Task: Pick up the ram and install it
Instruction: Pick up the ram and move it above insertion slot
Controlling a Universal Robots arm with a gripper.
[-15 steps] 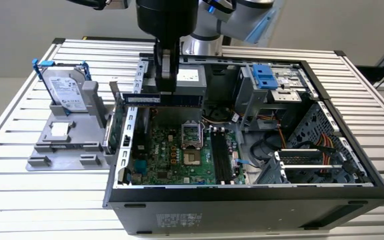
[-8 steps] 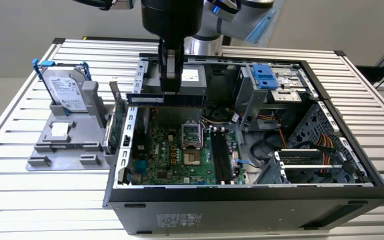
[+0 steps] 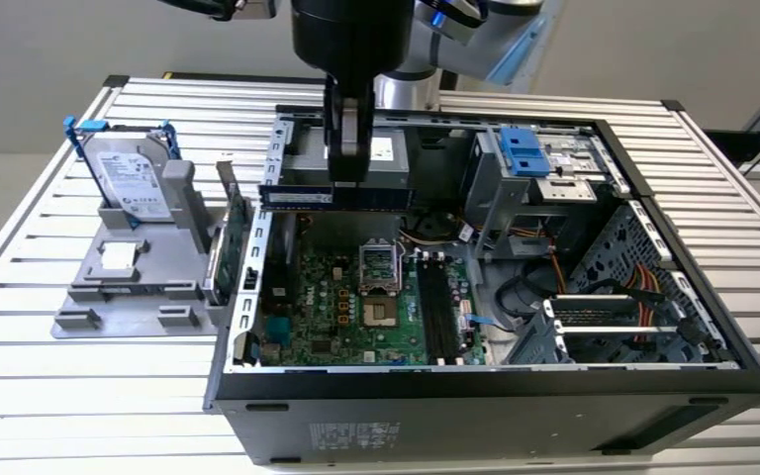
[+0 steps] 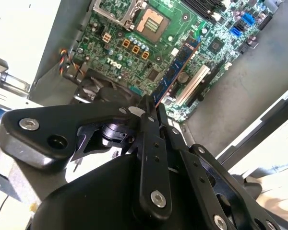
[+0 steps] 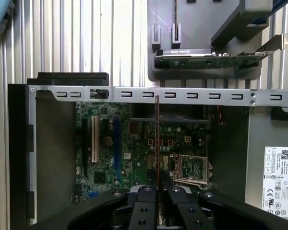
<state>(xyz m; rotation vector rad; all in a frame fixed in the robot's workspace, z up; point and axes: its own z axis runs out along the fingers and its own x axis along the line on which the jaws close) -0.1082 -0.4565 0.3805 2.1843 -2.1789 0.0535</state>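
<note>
The pincer (image 3: 349, 180) is clamped narrowly on the ram (image 3: 333, 196), its fingers pinching the stick's upper edge near mid-length. The ram hangs level above the motherboard (image 3: 340, 307), apart from it, over the open computer case (image 3: 486, 384).

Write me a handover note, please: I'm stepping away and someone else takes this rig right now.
Gripper: shut on the ram, gripping its top edge near the middle.
Ram: lifted, long edge level, hanging over the open computer case, above the motherboard and clear of it.
Done: the pick-up.
Left: the ram is not yet in any of the black slots; in the exterior view it lies crosswise to them.
Hard drive and expansion card sit in the grey holder beside the case.
</note>
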